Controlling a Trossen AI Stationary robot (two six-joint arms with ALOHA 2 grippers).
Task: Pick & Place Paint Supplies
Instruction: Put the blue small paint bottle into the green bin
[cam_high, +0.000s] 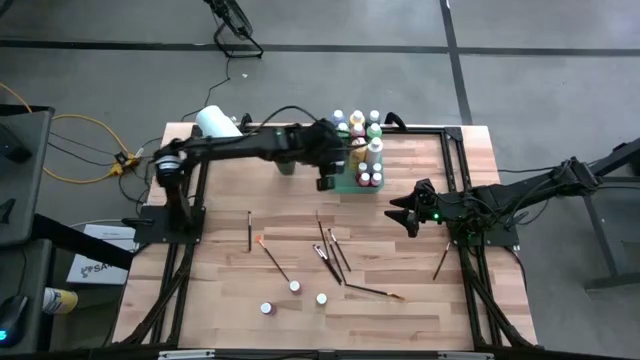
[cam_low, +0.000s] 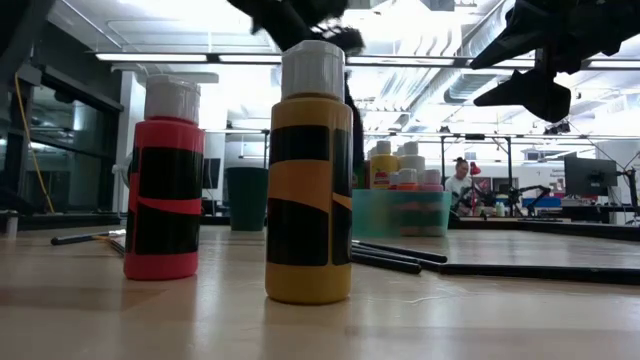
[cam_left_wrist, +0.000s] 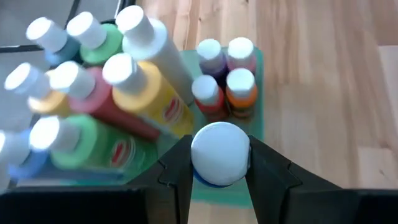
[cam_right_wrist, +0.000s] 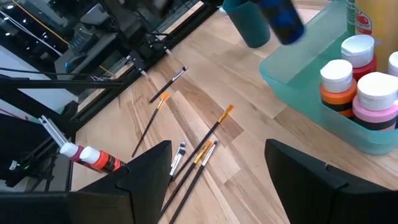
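I see many white-capped paint bottles (cam_high: 360, 135) standing packed in a green tray (cam_left_wrist: 256, 134) at twelve o'clock on the table. One white-capped blue bottle (cam_left_wrist: 219, 154) hangs upright over the tray's near edge. Three more bottles (cam_high: 294, 287) stand apart toward six o'clock; two show close up as a red bottle (cam_low: 163, 180) and a yellow bottle (cam_low: 309, 173), both with black bands. Thin dark-handled brushes (cam_high: 330, 255) lie scattered flat across the table's centre, one brush (cam_high: 441, 260) off at three o'clock.
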